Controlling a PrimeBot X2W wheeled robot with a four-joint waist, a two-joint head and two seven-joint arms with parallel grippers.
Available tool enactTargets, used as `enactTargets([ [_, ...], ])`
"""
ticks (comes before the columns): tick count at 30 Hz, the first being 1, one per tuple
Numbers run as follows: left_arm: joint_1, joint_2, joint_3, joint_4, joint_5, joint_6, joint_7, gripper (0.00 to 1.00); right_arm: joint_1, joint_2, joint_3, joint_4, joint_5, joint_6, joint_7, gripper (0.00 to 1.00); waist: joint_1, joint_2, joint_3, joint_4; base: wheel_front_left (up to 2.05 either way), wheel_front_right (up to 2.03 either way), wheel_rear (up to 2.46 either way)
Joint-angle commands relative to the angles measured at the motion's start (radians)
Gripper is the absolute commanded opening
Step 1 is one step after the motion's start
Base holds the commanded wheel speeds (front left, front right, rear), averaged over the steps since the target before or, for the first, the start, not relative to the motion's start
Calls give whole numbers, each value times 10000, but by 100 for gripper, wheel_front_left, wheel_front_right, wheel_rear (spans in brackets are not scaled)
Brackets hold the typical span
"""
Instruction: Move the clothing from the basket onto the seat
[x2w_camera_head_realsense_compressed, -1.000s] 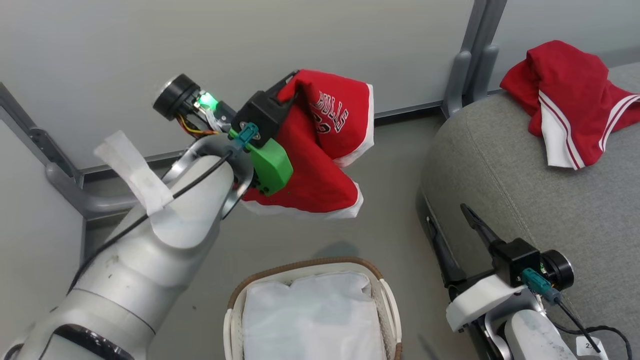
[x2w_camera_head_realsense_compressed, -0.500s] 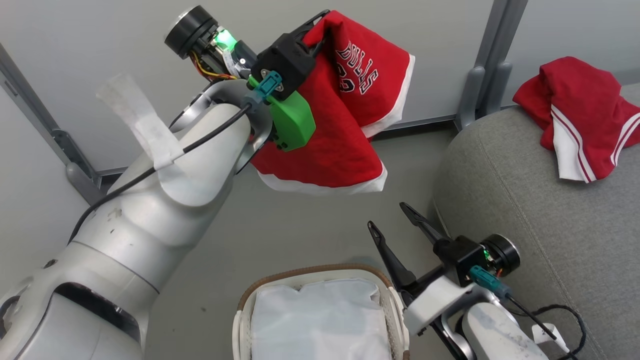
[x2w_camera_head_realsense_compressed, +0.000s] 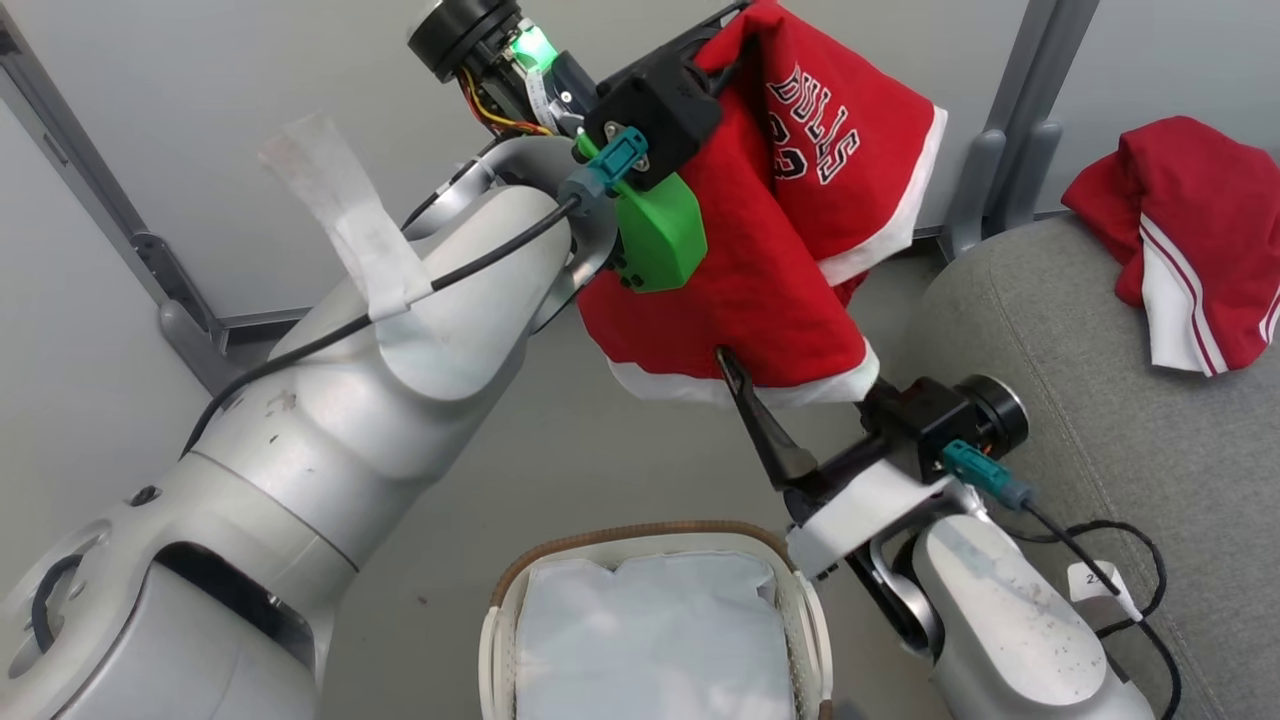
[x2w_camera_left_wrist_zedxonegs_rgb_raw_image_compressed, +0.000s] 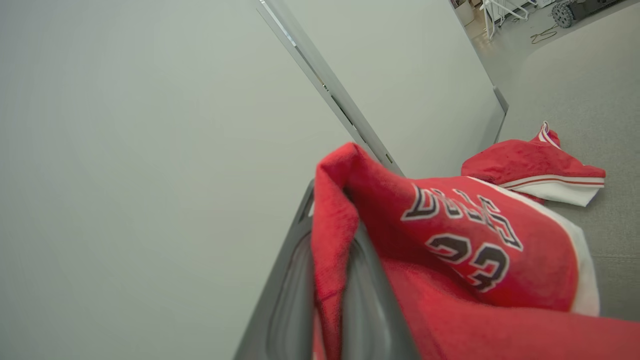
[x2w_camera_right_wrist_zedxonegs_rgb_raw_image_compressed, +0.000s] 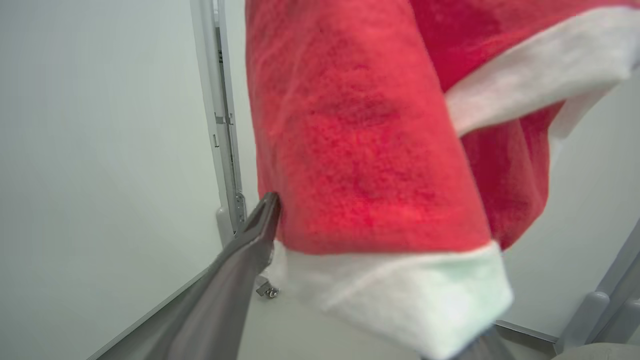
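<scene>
Red garments: two. The lettered garment (x2w_camera_head_realsense_compressed: 780, 270) hangs above the floor (x2w_camera_head_realsense_compressed: 560, 460), pinched in the closed left gripper (x2w_camera_head_realsense_compressed: 735, 25). Its white hem sits between the wide-spread, unclamped fingers of the right gripper (x2w_camera_head_realsense_compressed: 795, 372). The second garment (x2w_camera_head_realsense_compressed: 1190, 230) lies on the seat (x2w_camera_head_realsense_compressed: 1100, 400). One basket (x2w_camera_head_realsense_compressed: 640, 532) stands below.

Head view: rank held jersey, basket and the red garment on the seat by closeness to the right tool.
1. Held jersey, hem at the right tool.
2. Basket, below-left on the floor.
3. Red garment, far right on the seat.
</scene>
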Motion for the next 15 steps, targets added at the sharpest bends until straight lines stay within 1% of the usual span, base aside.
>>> enactTargets([
  [1, 115, -64, -54, -80, -61, 21, -3, 0, -109, -39, -98, -184, 85, -14, -21, 100, 1, 0, -9, 12, 0, 0, 0],
  [3, 232, -72, -90, -134, -91, 21, -5, 0, -179, -39, -242, -436, 37, -14, -21, 100, 1, 0, -26, 20, 0, 0, 0],
  [4, 299, -77, -94, -175, -126, 20, -4, 0, -215, -37, -294, -524, -47, -14, -21, 86, 1, 0, -37, 23, 0, 0, 0],
  [5, 334, -79, -94, -212, -116, 20, -4, 0, -247, -37, -343, -598, -118, -14, -21, 45, 1, 0, -45, 27, 0, 0, 0],
  [7, 439, -84, -94, -308, -163, 20, -4, 0, -274, -37, -462, -631, -270, -14, -21, 22, 1, 0, -61, 40, 0, 0, 0],
  [9, 573, -86, -6, -394, -241, 50, -4, 0, -353, -36, -535, -624, -396, -14, -21, 0, 1, 0, -70, 52, 0, 0, 0],
  [15, 1197, 5, 260, -423, -541, 138, -1, 0, -399, -36, -734, -690, -702, -14, -21, 0, 1, 0, -77, 54, 0, 0, 0],
])
